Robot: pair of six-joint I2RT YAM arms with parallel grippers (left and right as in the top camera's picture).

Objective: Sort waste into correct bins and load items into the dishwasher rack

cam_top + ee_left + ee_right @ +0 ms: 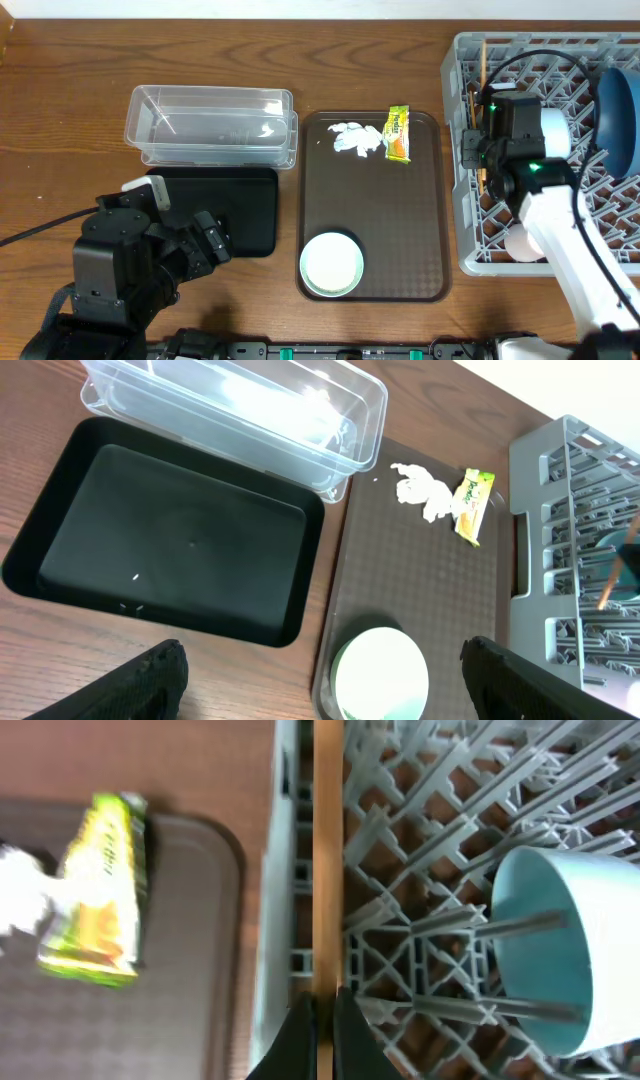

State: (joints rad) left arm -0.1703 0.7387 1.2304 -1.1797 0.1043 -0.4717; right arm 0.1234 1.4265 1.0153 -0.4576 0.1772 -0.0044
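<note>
Chopstick wood is pinched between the closed fingers of the right gripper (322,1010) and runs straight ahead of it along the near wall of the rack (400,820). In the wrist view it reads as one thin wooden strip, so I cannot tell whether one stick or both are clamped.

It looks light, stiff and smooth. Being thin, it would likely swivel or slide in a loose pinch and could slip through the lattice if let go flat. A firm hold near one end, like the present one, seems right, with the length steered between the pegs.

To the gripper's right a pale-blue cup (545,950) lies on its side in the rack. To its left, outside the rack, the snack wrapper (98,890) and a bit of tissue (15,890) lie on the brown tray (200,1000).

The left gripper (322,660) is spread wide and holds nothing. The black tray (170,530) lies ahead of it to the left, and the white bowl (380,675) sits to its right.

The wrapper carries printing in yellow, green and orange, but no word or brand can be read. Nothing else shows a label.
</note>
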